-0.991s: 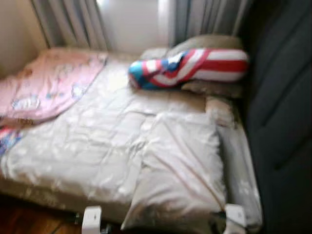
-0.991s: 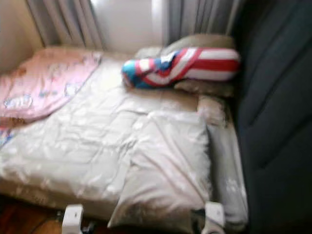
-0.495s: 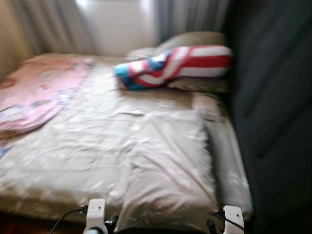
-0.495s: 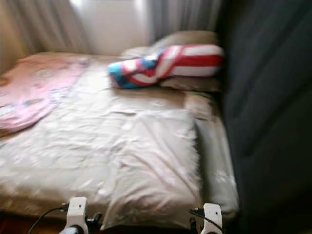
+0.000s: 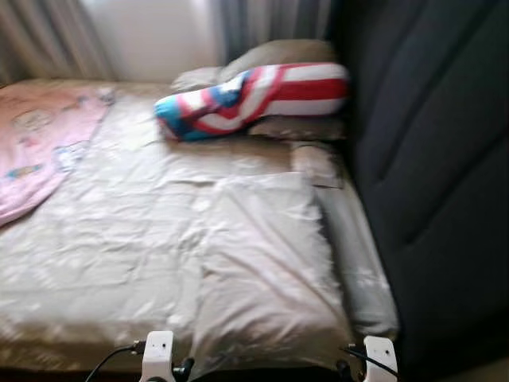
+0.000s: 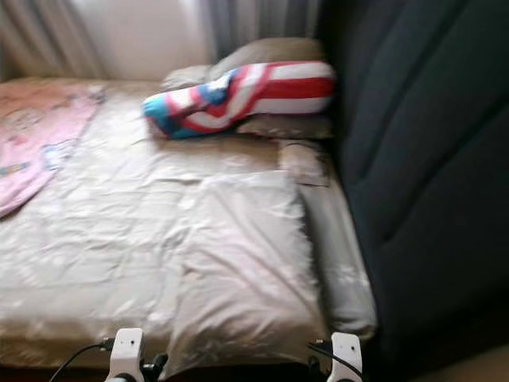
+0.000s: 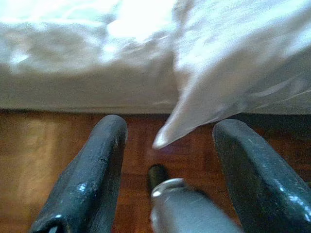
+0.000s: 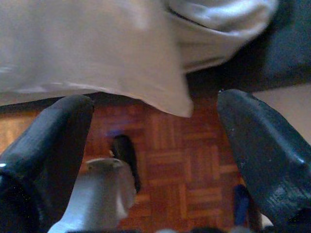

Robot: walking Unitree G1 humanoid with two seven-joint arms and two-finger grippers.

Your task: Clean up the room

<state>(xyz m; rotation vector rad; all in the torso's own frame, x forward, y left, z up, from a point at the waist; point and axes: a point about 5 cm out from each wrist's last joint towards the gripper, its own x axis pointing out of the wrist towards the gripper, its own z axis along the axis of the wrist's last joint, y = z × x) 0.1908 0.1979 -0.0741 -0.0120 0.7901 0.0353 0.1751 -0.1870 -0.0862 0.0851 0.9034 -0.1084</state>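
Facing a bed [image 5: 119, 239]: grey pillow [image 5: 266, 278] at its near edge, striped pillow [image 5: 254, 99] at the head. Left gripper [image 7: 167, 160] and right gripper [image 8: 155, 145] spread wide above wooden floor [image 8: 194, 160], holding nothing.

A low bed [image 5: 119, 239] with a pale, sheeny cover stands against a tall dark padded headboard [image 5: 429, 159]. Grey curtains [image 5: 270, 24] frame a bright window [image 5: 143, 36] behind it, casting daylight across the cover. The floor [image 8: 194, 165] is reddish-brown wood parquet.
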